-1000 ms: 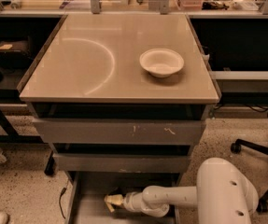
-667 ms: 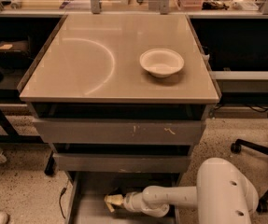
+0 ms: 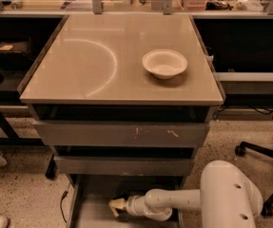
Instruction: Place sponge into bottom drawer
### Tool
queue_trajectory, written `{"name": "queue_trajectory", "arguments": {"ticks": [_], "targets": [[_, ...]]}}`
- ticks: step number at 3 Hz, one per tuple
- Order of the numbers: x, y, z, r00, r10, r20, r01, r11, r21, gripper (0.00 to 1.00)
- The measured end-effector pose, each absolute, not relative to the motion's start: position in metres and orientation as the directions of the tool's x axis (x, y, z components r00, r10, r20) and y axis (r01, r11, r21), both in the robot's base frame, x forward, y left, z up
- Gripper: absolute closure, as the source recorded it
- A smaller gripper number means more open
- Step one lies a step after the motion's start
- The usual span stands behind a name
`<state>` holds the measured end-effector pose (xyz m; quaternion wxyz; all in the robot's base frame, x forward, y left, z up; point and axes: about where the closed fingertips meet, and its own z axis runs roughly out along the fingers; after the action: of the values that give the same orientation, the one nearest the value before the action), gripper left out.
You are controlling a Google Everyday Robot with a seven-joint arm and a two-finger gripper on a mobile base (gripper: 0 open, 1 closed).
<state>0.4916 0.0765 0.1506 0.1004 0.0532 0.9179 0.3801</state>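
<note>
The bottom drawer [image 3: 92, 212] is pulled out at the foot of the cabinet, showing its flat grey floor and a thin left rail. My white arm reaches in from the lower right, and my gripper [image 3: 116, 206] hangs low over the drawer floor near its middle. I cannot make out the sponge; it is hidden at or behind the gripper's pale yellow tip.
A white bowl [image 3: 164, 63] stands on the beige cabinet top [image 3: 88, 65]. Two upper grey drawers [image 3: 121, 134] are above the open one, slightly ajar. An office chair base [image 3: 259, 151] is at the right, and dark shelving [image 3: 3, 56] at the left.
</note>
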Motion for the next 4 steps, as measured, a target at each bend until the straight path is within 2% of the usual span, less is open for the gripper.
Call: {"name": "queue_trajectory", "arguments": {"ticks": [1,2,3,4], "targets": [[0.492,0.077,0.151,-0.974,0.174,-0.144,0.021,0.705,0.709,0.00],[0.490,0.078,0.154,-0.974,0.171,-0.148,0.019,0.713,0.701,0.00],[0.497,0.063,0.185,-0.958,0.242,-0.157,0.077,0.739,0.670,0.00],[0.510,0.036,0.254,-0.906,0.366,-0.215,0.151,0.751,0.642,0.00]]}}
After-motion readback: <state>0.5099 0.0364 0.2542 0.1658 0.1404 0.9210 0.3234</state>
